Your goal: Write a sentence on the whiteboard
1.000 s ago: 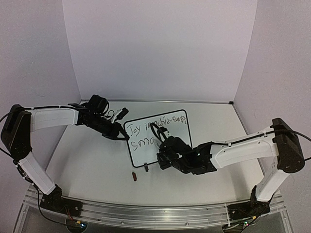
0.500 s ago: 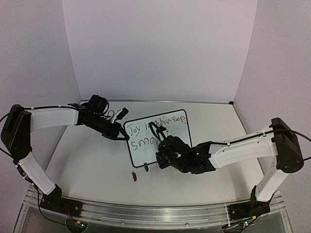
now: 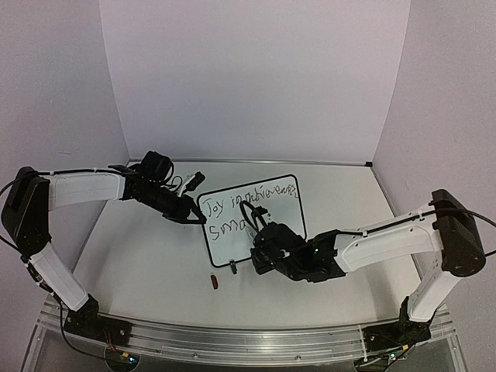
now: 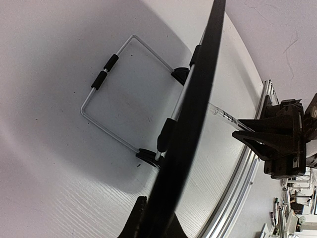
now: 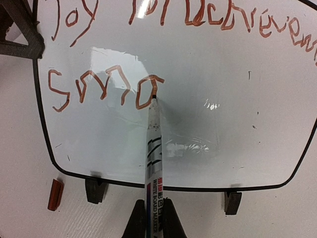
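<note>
Board: We find the whiteboard (image 3: 229, 242) (image 5: 213, 124) mid-table (image 3: 139, 263), propped on two black clip feet (image 5: 95, 190) and a wire stand (image 4: 119, 99). Red-brown handwriting runs across its top, with "Sma" begun beneath.
Left side: The left gripper (image 3: 194, 215) (image 4: 148, 223) pinches the board's left edge between its jaws.
Right side: The right gripper (image 3: 262, 249) (image 5: 153, 218) has its jaws pressed onto the barrel of a marker (image 5: 153, 148).
Pen: We see its tip touching the last letter of the second line.
Foreground: A red cap (image 3: 215, 282) (image 5: 55, 194) lies on the table just beside the front-left foot.
</note>
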Robot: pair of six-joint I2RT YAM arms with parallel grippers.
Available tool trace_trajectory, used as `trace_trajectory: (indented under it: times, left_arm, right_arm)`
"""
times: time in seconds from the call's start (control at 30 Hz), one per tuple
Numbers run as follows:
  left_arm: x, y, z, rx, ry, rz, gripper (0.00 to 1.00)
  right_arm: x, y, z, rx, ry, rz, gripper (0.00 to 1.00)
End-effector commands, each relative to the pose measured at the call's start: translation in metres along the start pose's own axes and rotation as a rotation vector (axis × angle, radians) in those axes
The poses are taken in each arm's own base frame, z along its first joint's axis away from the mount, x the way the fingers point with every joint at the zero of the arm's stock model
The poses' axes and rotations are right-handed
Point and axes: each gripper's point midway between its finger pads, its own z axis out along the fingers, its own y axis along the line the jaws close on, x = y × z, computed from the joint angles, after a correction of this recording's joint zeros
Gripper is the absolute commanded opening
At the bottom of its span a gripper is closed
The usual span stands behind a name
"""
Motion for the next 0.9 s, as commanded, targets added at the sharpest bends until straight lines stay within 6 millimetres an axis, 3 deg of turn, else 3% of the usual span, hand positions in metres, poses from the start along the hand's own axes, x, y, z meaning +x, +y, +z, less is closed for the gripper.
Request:
trace_trajectory:
  times: [0.0, 0.17, 0.37, 0.7, 0.87]
  left_arm:
    - [-0.011, 0.011, -0.005, -0.084, -0.024, 0.020, 0.00]
    - [-0.011, 0.011, -0.006, -0.083, -0.026, 0.021, 0.00]
    - [-0.011, 0.011, -0.006, -0.083, -0.026, 0.021, 0.00]
    - [-0.011, 0.011, -0.006, -0.085, -0.027, 0.022, 0.00]
    - [-0.012, 0.010, -0.006, -0.085, -0.028, 0.023, 0.00]
  right_arm:
    - [-0.001, -0.002, -0.008, -0.003, -0.005, 0.023, 0.00]
    - [0.006, -0.006, -0.009, 0.017, 0.011, 0.016, 0.00]
    - [-0.001, -0.013, -0.011, 0.056, -0.008, 0.014, 0.00]
    - [-0.041, -0.006, -0.018, 0.063, -0.087, -0.032, 0.00]
    - [-0.048, -0.009, -0.011, 0.067, -0.089, -0.038, 0.00]
